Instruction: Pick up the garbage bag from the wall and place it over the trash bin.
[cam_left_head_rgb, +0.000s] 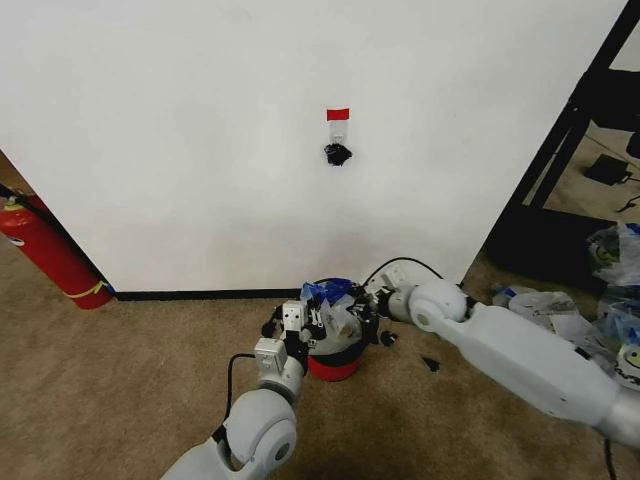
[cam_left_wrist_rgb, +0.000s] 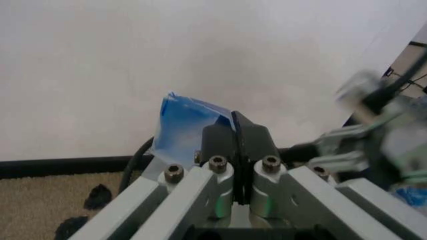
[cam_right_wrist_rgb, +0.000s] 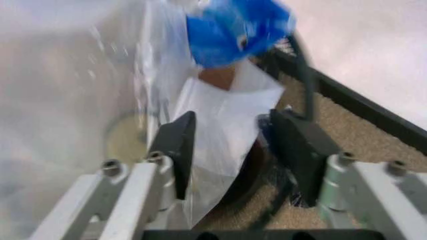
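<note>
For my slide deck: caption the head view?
Both grippers, left and right, work the garbage bag over the trash bin by the wall.

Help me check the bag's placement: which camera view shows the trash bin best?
The head view: the trash bin stands on the carpet by the wall, red base visible, the garbage bag bunched on top between both grippers. The right wrist view shows just a dark curved part of it behind the bag. In the left wrist view I cannot make it out.
</note>
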